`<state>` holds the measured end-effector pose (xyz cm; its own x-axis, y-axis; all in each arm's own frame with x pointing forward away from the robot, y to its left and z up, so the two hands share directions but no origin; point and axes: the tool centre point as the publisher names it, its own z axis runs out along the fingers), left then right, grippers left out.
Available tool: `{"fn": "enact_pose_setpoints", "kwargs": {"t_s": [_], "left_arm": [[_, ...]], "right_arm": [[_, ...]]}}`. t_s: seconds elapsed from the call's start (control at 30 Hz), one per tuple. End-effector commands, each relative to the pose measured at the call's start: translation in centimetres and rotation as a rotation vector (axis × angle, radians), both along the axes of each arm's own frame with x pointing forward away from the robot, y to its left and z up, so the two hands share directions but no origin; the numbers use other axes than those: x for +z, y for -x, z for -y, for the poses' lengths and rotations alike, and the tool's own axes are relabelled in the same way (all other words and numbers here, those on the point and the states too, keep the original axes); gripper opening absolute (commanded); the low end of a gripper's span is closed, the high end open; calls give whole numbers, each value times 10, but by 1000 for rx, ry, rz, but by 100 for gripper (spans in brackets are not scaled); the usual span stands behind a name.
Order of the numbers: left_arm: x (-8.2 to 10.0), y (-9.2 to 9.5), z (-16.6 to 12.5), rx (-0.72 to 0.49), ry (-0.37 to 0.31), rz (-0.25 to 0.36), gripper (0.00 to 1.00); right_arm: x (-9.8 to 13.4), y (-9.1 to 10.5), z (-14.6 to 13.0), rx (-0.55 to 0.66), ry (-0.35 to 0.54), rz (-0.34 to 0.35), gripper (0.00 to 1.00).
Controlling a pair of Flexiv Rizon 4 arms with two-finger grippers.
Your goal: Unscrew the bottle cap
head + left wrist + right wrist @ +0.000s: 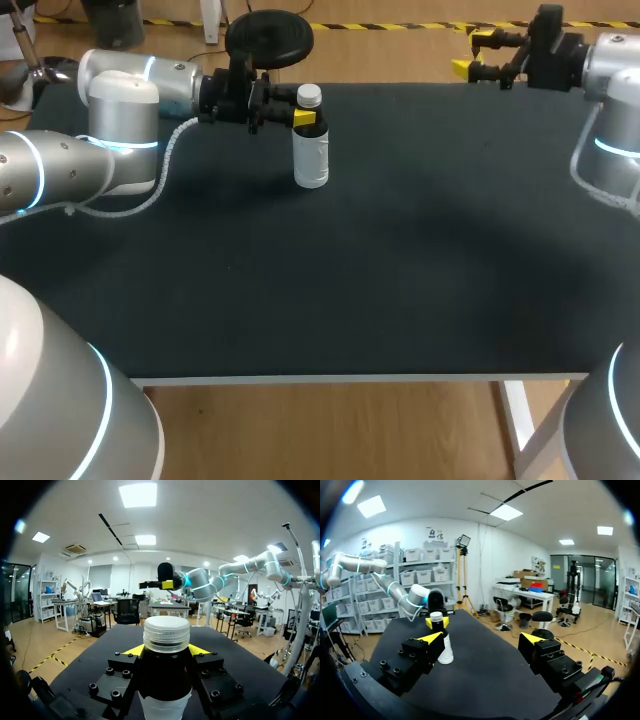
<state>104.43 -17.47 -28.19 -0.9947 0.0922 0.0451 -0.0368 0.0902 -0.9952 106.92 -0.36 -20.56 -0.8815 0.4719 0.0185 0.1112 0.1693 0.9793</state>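
Observation:
A small bottle with a white label, dark upper body and white cap stands upright on the black table, near its back edge. My left gripper comes in level from the left and is shut on the bottle's dark part just under the cap. In the left wrist view its yellow tips press the bottle from both sides, with the cap above them. My right gripper hangs open and holds nothing at the back right, well away from the bottle.
The bottle is left of the table's middle, close to the back edge. The table's white front edge runs across near me. My right arm's body stands over the back right corner.

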Motion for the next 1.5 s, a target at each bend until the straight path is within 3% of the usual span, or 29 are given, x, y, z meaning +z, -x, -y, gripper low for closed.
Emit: {"fn": "enact_pose_setpoints", "kwargs": {"t_s": [0.03, 0.43, 0.53, 1.1, 1.5], "left_arm": [[1, 0, 0, -1, -2, -1, 0], [1, 0, 0, -1, -2, -1, 0], [1, 0, 0, -1, -2, -1, 0], [1, 0, 0, -1, -2, -1, 0], [1, 0, 0, -1, -2, -1, 0]], "right_arm": [[-3, 5, -19, 34, 13, 1, 100], [-11, 26, -66, 147, -13, -31, 100], [-14, 29, -74, 177, 38, -74, 100], [-14, 29, -74, 177, 38, -74, 100], [-23, 27, -120, 207, 41, -44, 100]]}}
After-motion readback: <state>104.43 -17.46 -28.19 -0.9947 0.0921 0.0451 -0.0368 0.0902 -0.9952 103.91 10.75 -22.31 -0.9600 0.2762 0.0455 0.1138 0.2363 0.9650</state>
